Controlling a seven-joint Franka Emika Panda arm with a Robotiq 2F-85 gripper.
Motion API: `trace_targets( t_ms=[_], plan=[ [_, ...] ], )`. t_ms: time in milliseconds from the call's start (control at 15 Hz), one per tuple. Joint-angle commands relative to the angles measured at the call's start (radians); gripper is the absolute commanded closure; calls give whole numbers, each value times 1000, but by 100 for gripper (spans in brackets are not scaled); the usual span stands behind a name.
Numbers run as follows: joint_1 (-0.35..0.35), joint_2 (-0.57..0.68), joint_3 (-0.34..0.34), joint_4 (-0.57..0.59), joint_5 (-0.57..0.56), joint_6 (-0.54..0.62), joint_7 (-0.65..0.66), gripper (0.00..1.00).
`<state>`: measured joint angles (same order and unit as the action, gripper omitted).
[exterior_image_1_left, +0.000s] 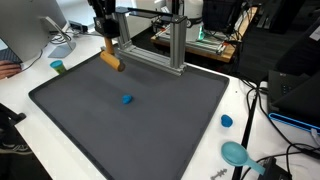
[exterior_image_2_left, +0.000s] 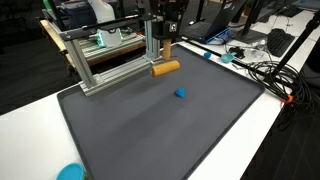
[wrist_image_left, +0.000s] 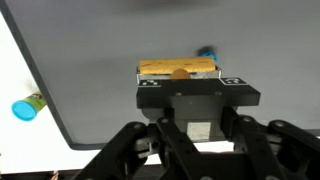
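The claw (exterior_image_1_left: 107, 48) is closed on the handle of a tan wooden roller, and we see the same hold in the other outside picture, where the claw (exterior_image_2_left: 165, 55) comes straight down onto the handle (exterior_image_2_left: 165, 68). In the wrist view the roller (wrist_image_left: 178, 68) lies crosswise beyond the two fingers, and the claw (wrist_image_left: 178, 76) pinches the handle, which joins it at about the middle of its length.

The roller hangs at the far side of the dark mat (exterior_image_1_left: 130, 135), close in front of the metal frame (exterior_image_1_left: 160, 52). In an exterior view it tilts a little, with one end lower than the other. It hangs well clear of the mat.

We judge the roller to be wood or something like it: stiff, light, and not likely to break or give under the squeeze. Its smooth handle could let it swing in the grip, and the tilt suggests it may already pivot a bit. The best place to hold it is by the handle at the centre, where the weight balances; a grip nearer one end would let the other end droop.

A small blue piece (exterior_image_1_left: 127, 99) lies on the mat well apart from the roller, nearer the middle; the wrist view shows it (wrist_image_left: 205, 51) just beyond the roller. The mat rests on a white counter (exterior_image_1_left: 25, 90).
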<state>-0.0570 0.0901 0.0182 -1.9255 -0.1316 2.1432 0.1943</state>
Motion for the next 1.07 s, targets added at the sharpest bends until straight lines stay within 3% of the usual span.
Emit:
trace_targets(
  t_ms=[0, 467, 533, 600, 667, 1000],
  plan=[
    [47, 53, 5, -40, 36, 126, 19, 79],
    [108, 88, 0, -100, 43, 283, 61, 79],
    [107, 116, 3, -80, 52, 246, 34, 54],
    [109, 115, 3, -83, 52, 260, 39, 54],
    [109, 114, 2, -83, 52, 263, 41, 79],
    [91, 124, -9, -74, 77, 293, 27, 79]
  ],
)
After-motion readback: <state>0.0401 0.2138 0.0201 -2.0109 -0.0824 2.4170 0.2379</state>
